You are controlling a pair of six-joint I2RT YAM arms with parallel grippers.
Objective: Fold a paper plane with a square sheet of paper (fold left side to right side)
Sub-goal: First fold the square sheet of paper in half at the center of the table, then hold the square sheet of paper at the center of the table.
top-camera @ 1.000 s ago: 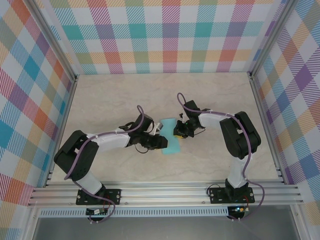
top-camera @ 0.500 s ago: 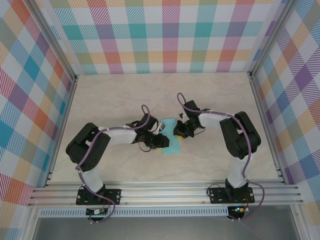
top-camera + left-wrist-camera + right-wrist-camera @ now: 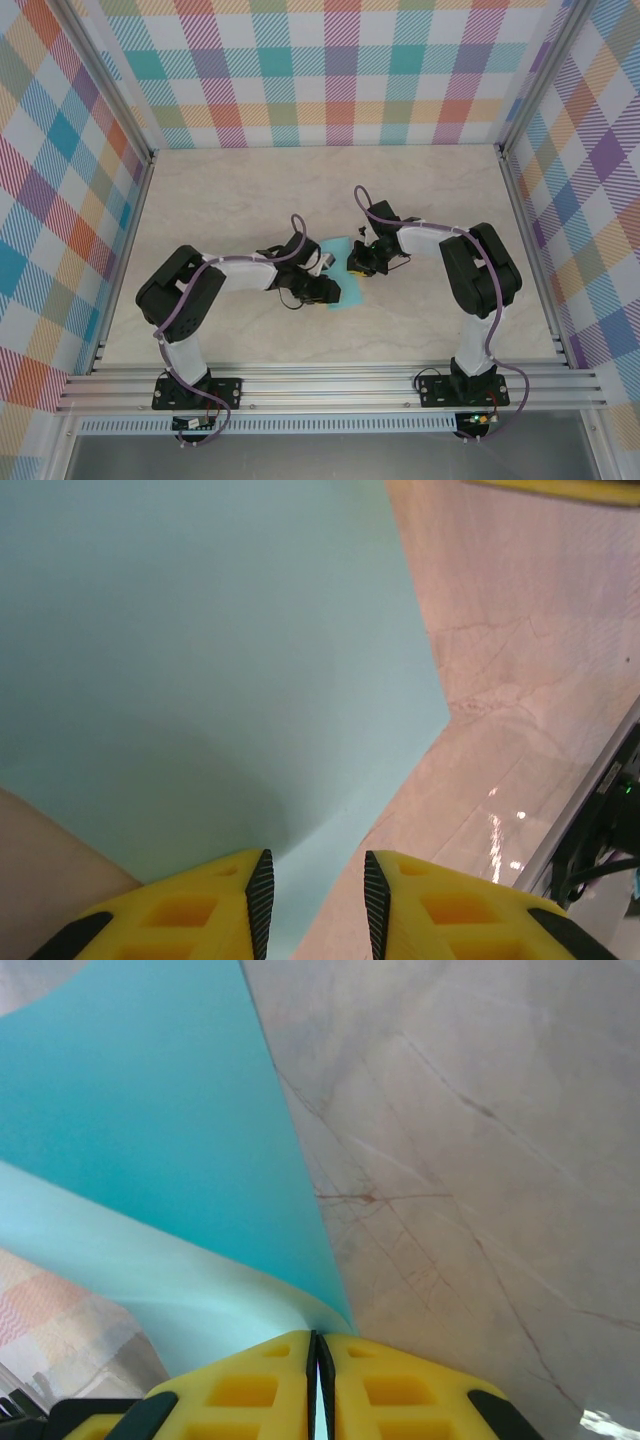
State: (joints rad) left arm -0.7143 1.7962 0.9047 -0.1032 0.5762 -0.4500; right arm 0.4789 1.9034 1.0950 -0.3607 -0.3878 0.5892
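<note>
Your left arm [image 3: 230,272] reaches from its base out to a raised elbow at the left, then runs its forearm low and to the right towards the middle of the table [image 3: 250,190]. The left gripper [image 3: 323,289] sits at the near left edge of the square sheet of paper [image 3: 350,292]. In the left wrist view, your left gripper [image 3: 315,880] has its yellow fingers [image 3: 200,915] parted by a modest gap. The paper's [image 3: 200,630] edge runs down into that gap, but nothing is clamped between the pads.

Your right arm [image 3: 440,240] mirrors it, with the elbow high at the right and the forearm pointing left. The right gripper [image 3: 356,264] rests on the sheet's right side. Seen from its own wrist, your right gripper [image 3: 317,1345] has the jaws pressed together on the paper [image 3: 150,1110]. A pale sliver of the sheet shows in the seam, and the sheet curls up from the table [image 3: 480,1160] into the pinch.

The turquoise sheet lies mid-table between the two grippers, partly covered by both of them. Its right edge is lifted where the right gripper has hold of it.

A purple cable [image 3: 370,205] loops above the right wrist, close to the sheet. The tabletop is a pale marbled beige and bare around the paper. Checked walls [image 3: 340,70] in pastel colours close in the far side and both flanks. An aluminium rail [image 3: 330,385] runs along the near edge, where both arms are bolted.
</note>
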